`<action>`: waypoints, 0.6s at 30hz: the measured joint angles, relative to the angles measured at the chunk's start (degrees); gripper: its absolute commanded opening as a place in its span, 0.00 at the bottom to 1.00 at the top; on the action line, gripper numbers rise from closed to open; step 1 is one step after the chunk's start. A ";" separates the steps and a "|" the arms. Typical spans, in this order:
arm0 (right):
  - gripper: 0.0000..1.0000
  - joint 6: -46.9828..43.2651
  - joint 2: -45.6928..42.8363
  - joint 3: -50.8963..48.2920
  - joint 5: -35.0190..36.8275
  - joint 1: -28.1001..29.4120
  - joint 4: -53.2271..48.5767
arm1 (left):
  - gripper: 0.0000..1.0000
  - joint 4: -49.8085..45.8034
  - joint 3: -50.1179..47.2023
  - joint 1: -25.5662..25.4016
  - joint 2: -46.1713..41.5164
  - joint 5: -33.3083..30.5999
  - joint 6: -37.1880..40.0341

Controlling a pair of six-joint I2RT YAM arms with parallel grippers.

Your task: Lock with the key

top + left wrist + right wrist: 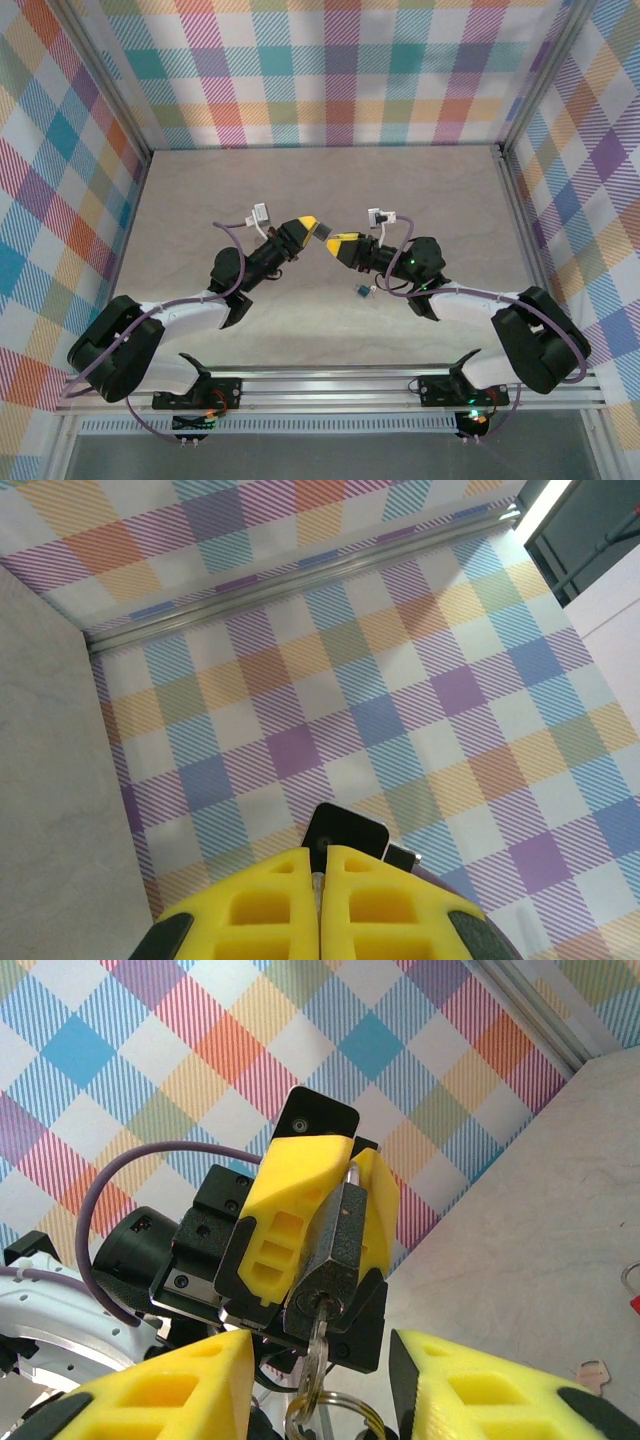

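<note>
Sticking out of the keyhole of the dark grey metal padlock (336, 1245), the small silver-grey metal key (316, 1350) sits between the right jaws, which gape either side without touching it. The left jaws clench the padlock. The step in hand looks like taking the key; next, pinch it squarely, then twist.

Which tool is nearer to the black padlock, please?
Left. The left tool is clamped on the black padlock; the right tool faces its keyhole end, open, with one finger either side of the inserted key.
</note>
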 measured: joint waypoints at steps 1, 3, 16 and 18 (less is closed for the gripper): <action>0.39 0.00 0.00 0.02 0.00 0.00 0.00 | 0.00 0.00 0.00 -0.02 0.00 0.00 0.00; 0.40 0.02 -0.07 0.00 0.17 0.00 0.00 | 0.00 0.00 0.00 -0.04 0.00 0.00 0.02; 0.37 3.52 -0.04 -0.35 3.21 0.00 6.67 | 0.00 0.00 -0.02 -0.04 0.00 -0.07 0.20; 0.37 3.98 0.11 -0.57 3.26 0.00 7.54 | 0.00 0.02 -0.02 -0.04 0.00 -0.07 0.20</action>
